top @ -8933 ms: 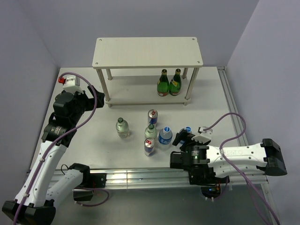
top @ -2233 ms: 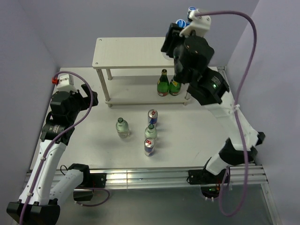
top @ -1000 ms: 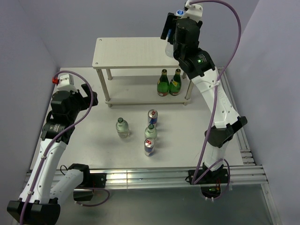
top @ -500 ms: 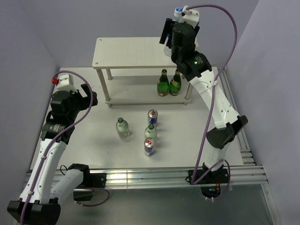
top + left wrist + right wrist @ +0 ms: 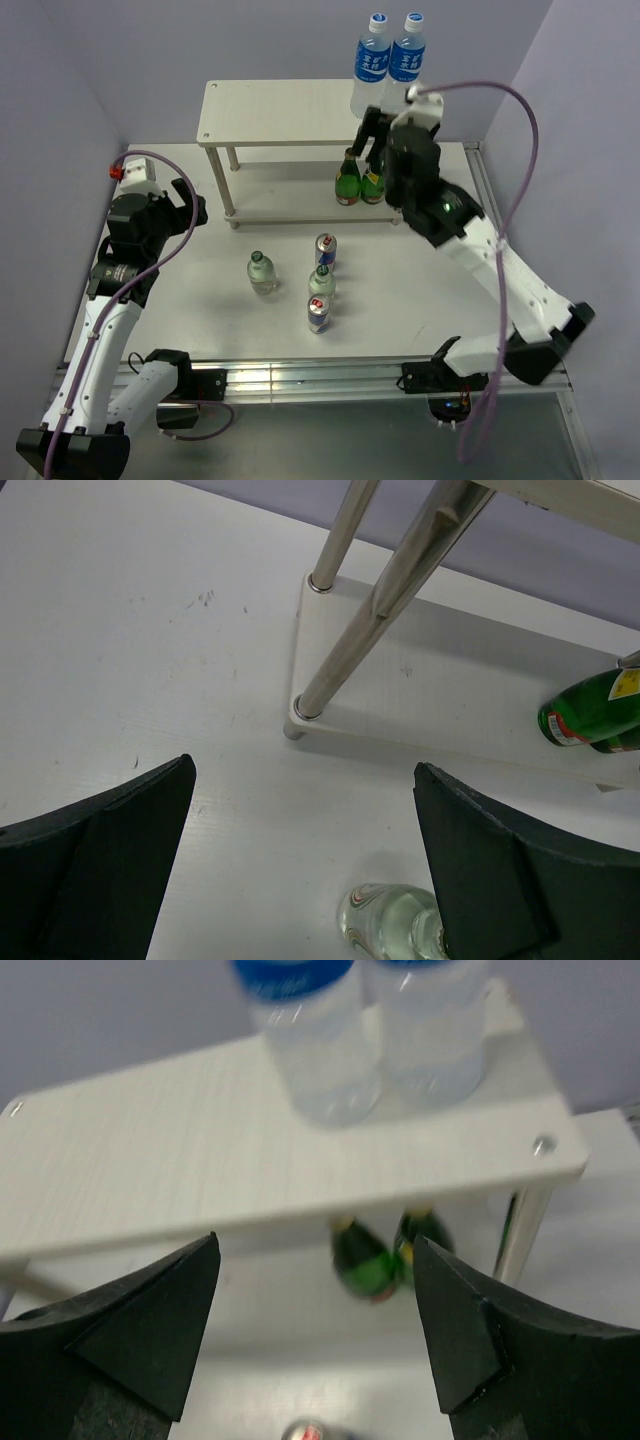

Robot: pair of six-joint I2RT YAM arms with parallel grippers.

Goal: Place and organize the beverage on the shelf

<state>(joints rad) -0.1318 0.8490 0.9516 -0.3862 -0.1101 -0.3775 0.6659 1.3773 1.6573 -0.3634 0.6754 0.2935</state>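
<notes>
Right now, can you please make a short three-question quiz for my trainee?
1. True or false: both blue-labelled bottles stand on the top board of the shelf.
2. How many cans and green-capped bottles together stand on the table?
3. The jaws of the right arm are: A) shut on a can; B) open and empty; C) shut on a bottle.
Key: 1 true; 2 four; 3 B.

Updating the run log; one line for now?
left gripper open; right gripper open, empty; blue-label bottles on shelf top; four drinks on table
</notes>
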